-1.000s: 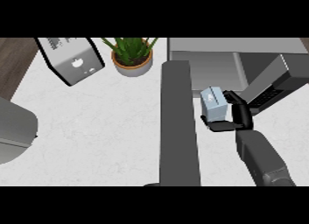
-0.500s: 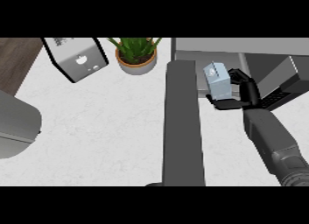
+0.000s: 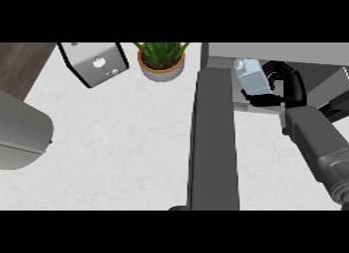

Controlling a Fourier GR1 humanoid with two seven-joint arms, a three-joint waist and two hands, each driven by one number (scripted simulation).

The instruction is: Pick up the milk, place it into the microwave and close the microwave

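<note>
Holding the milk (image 3: 251, 79) in my right hand (image 3: 283, 88), fingers and thumb curled round its sides, I have it at the mouth of the microwave (image 3: 279, 49), by the far right edge of the counter (image 3: 118, 138). To do this well, I judge I should carry it in level, set its flat base well inside, then release before reaching for the open door (image 3: 215, 148). The carton is boxy, pale and smooth. The door is a long, dark, matte slab seen edge-on.
</note>
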